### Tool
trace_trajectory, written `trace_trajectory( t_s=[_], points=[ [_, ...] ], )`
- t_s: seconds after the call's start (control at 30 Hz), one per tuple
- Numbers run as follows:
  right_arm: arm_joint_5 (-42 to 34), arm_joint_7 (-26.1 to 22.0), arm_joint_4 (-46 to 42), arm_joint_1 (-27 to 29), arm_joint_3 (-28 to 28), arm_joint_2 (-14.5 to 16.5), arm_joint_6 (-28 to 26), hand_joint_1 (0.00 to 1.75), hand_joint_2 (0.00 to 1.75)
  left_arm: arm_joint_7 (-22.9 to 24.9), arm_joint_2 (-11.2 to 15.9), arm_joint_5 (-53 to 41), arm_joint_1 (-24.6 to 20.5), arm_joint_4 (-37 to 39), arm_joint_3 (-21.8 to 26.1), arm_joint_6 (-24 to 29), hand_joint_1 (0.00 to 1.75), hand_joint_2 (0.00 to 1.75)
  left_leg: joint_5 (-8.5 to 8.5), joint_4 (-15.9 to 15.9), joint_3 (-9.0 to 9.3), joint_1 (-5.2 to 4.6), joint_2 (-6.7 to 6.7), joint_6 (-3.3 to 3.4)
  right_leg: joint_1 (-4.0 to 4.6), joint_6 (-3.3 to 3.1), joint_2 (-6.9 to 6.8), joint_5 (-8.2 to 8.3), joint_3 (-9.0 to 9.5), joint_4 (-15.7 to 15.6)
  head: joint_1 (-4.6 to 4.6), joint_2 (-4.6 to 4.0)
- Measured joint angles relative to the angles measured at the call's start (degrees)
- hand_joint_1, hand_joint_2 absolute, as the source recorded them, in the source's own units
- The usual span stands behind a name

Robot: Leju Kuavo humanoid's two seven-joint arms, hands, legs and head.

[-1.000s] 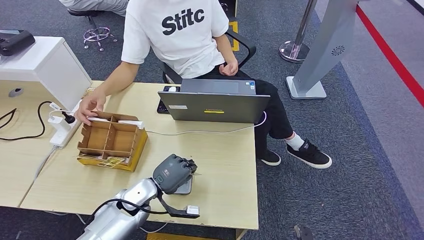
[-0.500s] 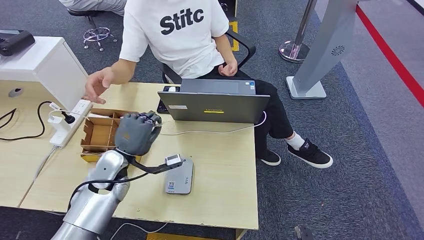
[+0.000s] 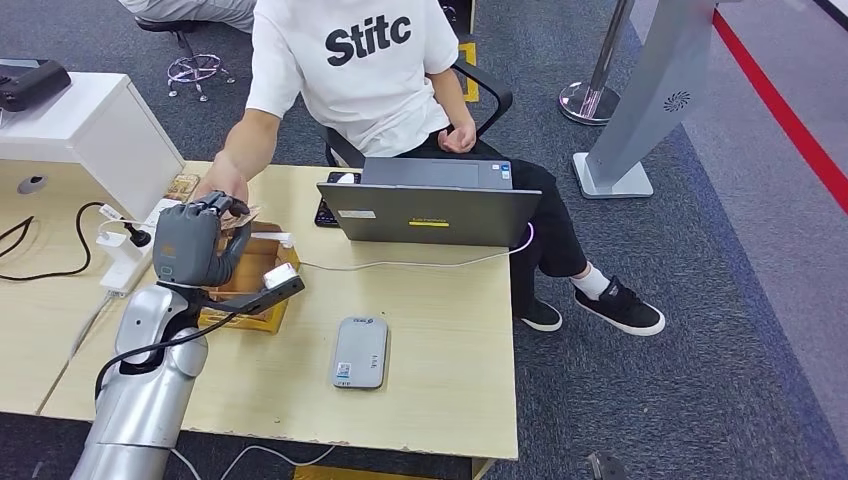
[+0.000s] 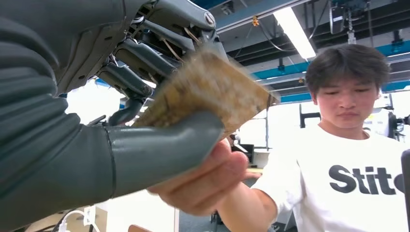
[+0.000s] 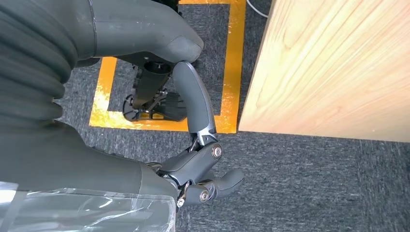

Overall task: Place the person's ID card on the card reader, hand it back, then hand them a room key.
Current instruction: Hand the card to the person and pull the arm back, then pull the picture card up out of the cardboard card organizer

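Head view: the left hand [image 3: 190, 245] is raised above the cardboard box [image 3: 258, 268], its fingers [image 3: 215, 205] closed around a tan ID card [image 3: 241, 213]. The person's hand [image 3: 222, 187] meets those fingers from the far side. Left wrist view puts the ID card [image 4: 212, 92] pinched between the thick thumb [image 4: 159, 152] and the darker fingers [image 4: 140, 58], with the person's hand [image 4: 208, 181] pressed up just under the thumb, touching it; its grip on the card itself cannot be made out. The grey card reader [image 3: 360, 352] lies flat on the surface [image 3: 440, 330], well apart from the fingers, on the robot's side of the laptop [image 3: 430, 210].

Right wrist view: the right hand [image 5: 193, 145] hangs beside the edge of the surface [image 5: 333, 67] over grey carpet, fingers [image 5: 196, 104] loosely curled and apart, nothing in them.
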Motion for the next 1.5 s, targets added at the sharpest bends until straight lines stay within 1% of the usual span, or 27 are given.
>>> trace_trajectory(
  t_s=[0.2,0.37,0.47,0.63,0.73,0.8,0.87,0.93,1.03,1.1,1.27,1.5],
  points=[
    [-0.26,0.02,0.00,0.00,0.05,0.01,-0.02,0.00,1.75,-1.64,-0.58,-0.97,1.27,-0.01,0.19,0.32,0.00,1.75,0.00,0.00,0.00,0.00,0.02,0.00,0.00,0.00,0.01,0.00,0.00,0.00,0.00,0.00],
    [-0.64,0.01,0.00,0.00,0.05,-0.01,-0.18,0.00,1.75,-2.76,-1.63,-1.17,2.93,-0.13,0.15,0.23,0.00,1.75,0.00,0.01,0.00,0.00,0.02,0.00,0.00,0.00,0.01,0.00,-0.01,0.00,0.00,0.00],
    [-0.67,0.00,0.00,0.00,0.05,-0.01,-0.20,0.00,1.75,-2.97,-2.37,-1.18,3.85,-0.20,-0.01,0.20,0.00,1.75,0.00,0.00,0.00,0.00,0.03,0.00,0.00,0.00,0.01,0.00,-0.02,0.00,0.00,0.00],
    [-0.67,0.00,0.00,0.01,0.05,-0.01,-0.20,0.00,1.75,-2.98,-2.80,-1.17,4.38,-0.57,-0.26,0.14,0.00,1.75,0.00,0.00,0.00,0.01,0.02,0.00,0.00,0.00,0.00,0.00,-0.02,0.00,0.01,0.00],
    [-0.80,-0.01,0.00,0.01,0.05,-0.01,-0.27,0.00,1.75,-4.21,-2.86,-0.50,4.66,-0.68,-0.76,-1.76,0.00,1.75,0.00,0.00,0.00,0.00,0.02,0.00,0.00,0.00,0.00,0.00,-0.01,0.00,0.00,0.00],
    [-1.07,-0.03,0.00,0.02,0.04,-0.01,-0.34,0.00,1.75,-5.41,-2.62,-0.32,5.39,-0.68,-2.09,-3.68,0.00,1.75,0.00,0.00,0.00,0.00,0.03,0.00,0.00,0.00,0.01,0.00,-0.02,0.00,-0.01,0.00],
    [-1.40,-0.10,0.00,0.05,0.03,-0.01,-0.37,0.00,1.75,-5.04,-1.88,-1.42,6.36,-0.50,-4.50,-4.51,0.00,1.75,0.00,0.00,0.00,0.00,0.02,0.00,0.00,0.00,0.01,0.00,-0.03,-0.01,0.01,0.00],
    [-1.72,-0.27,0.00,0.07,0.03,-0.01,-0.37,0.00,1.75,-3.12,-0.60,-3.42,6.95,0.29,-7.61,-4.84,0.00,1.75,-0.01,0.00,-0.01,0.00,0.02,0.01,0.00,0.01,0.01,-0.01,-0.03,-0.01,0.01,0.00],
    [-2.12,-0.60,0.00,0.26,0.03,-0.02,-0.37,0.00,1.75,0.18,2.13,-6.34,7.13,2.49,-12.01,-4.85,0.00,1.75,-0.02,0.00,-0.02,0.01,0.07,0.02,0.00,0.01,0.06,-0.01,-0.05,-0.01,0.00,0.00],
    [-2.33,-0.83,0.00,0.45,0.01,-0.04,-0.37,0.00,1.75,1.63,3.95,-7.15,7.15,3.86,-13.87,-4.64,0.00,1.75,-0.02,0.00,-0.01,0.02,0.08,0.02,0.00,0.01,0.06,-0.01,-0.05,-0.01,0.00,0.00],
    [-2.49,-1.01,0.00,0.61,-0.01,-0.21,-0.27,0.00,1.75,3.45,7.40,-7.49,7.24,5.78,-15.85,-4.21,0.00,1.75,-0.01,-0.01,-0.01,0.04,0.08,0.01,0.00,0.00,0.06,-0.01,-0.06,0.00,0.00,0.00],
    [-2.49,-0.96,0.00,0.59,-0.01,-0.25,-0.28,0.00,1.75,8.44,9.40,-12.08,7.17,7.15,-16.19,-1.31,0.00,1.75,-0.01,-0.01,-0.03,0.01,0.07,0.01,0.00,0.01,0.05,-0.01,-0.05,0.00,0.01,0.00]
  ],
)
